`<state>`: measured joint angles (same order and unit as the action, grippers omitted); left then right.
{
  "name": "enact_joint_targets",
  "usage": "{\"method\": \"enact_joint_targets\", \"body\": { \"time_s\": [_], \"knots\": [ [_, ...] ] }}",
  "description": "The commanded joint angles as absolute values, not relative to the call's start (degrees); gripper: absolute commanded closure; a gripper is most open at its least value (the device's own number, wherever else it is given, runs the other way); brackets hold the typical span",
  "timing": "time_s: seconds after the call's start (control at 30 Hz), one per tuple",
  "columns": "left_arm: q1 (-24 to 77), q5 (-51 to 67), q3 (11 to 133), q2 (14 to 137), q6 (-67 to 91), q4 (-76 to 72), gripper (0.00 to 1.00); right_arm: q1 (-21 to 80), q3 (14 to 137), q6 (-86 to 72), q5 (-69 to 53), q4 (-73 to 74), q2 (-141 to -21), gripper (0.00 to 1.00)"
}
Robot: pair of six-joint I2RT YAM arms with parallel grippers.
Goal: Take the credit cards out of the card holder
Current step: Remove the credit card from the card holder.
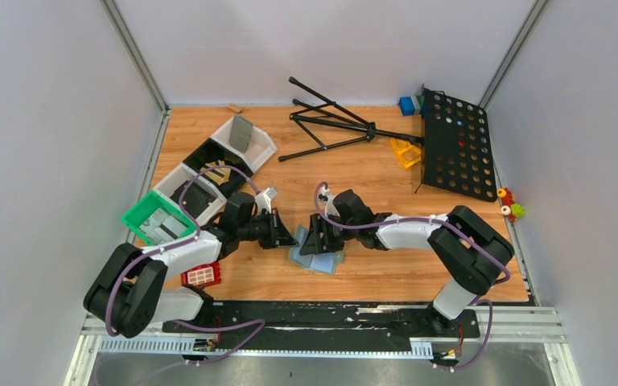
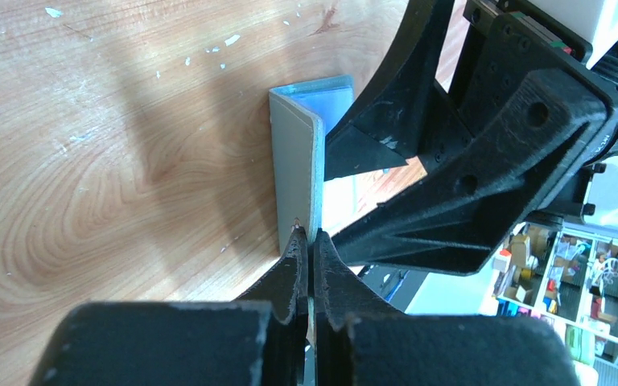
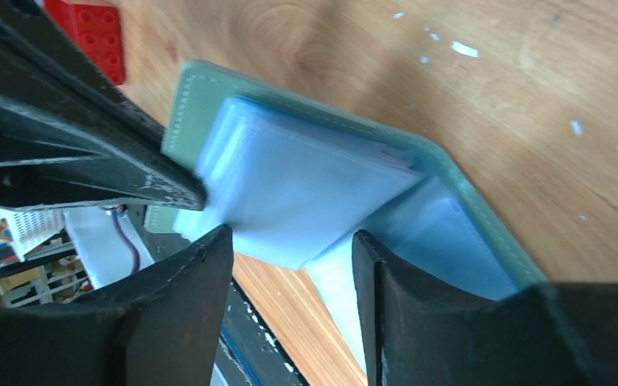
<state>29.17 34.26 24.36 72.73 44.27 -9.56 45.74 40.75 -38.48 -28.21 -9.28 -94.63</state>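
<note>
Top external view: holder [image 1: 316, 260] lies open on the table [image 1: 370, 173], near its 6 o'clock edge, with pale sleeves [image 3: 306, 185] fanned up. Left gripper [image 2: 310, 245], at the holder's 10 o'clock, is clamped tight on the edge of its raised grey cover. Right gripper [image 3: 290, 257], at 12 o'clock, stands partly open, fingers astride the sleeves, not closed on them. Red block [image 1: 201, 275] sits at 9 o'clock.

Left hand [image 1: 283, 233], right hand [image 1: 314, 240] meet over card holder [image 1: 324, 262] on wooden table [image 1: 370, 173]; contact unclear from above.
</note>
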Motion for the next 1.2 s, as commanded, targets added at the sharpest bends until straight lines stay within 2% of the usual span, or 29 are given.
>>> {"method": "enact_joint_targets", "body": {
  "time_s": [0.0,0.13,0.3,0.4,0.5,0.57,0.8,0.97,1.1,1.17],
  "knots": [
    [29.5,34.7,24.5,70.3,44.5,-10.3,1.0,45.9,44.1,-35.4,-21.8,-2.3,-94.6,0.47],
    [29.5,34.6,24.8,69.5,44.3,-9.2,1.0,45.9,44.7,-33.8,-19.2,2.1,-93.3,0.51],
    [29.5,34.7,24.8,69.0,44.6,-9.3,1.0,45.7,43.4,-34.8,-22.3,-1.8,-92.3,0.53],
    [29.5,33.9,25.1,68.3,44.2,-7.7,1.0,45.7,43.2,-35.7,-23.3,-3.1,-91.5,0.48],
    [29.5,32.2,25.3,67.4,43.5,-5.8,1.0,45.9,42.7,-36.2,-23.5,-4.1,-89.6,0.29],
    [29.5,32.4,25.3,67.5,43.8,-6.0,1.0,46.8,42.9,-36.1,-23.8,-4.6,-88.8,0.22],
    [29.6,33.0,24.9,67.4,44.7,-7.0,1.0,48.3,46.4,-35.5,-21.5,-1.9,-92.0,0.19],
    [29.6,33.2,24.7,67.3,45.1,-7.3,1.0,49.7,47.3,-35.2,-20.2,-1.1,-93.6,0.12],
    [29.7,33.1,24.9,67.0,45.0,-6.9,1.0,49.7,47.9,-34.3,-17.3,2.2,-94.3,0.12],
    [29.7,32.3,25.5,66.5,44.1,-5.2,1.0,49.7,48.5,-33.4,-15.1,4.8,-94.5,0.15]
  ]
}}
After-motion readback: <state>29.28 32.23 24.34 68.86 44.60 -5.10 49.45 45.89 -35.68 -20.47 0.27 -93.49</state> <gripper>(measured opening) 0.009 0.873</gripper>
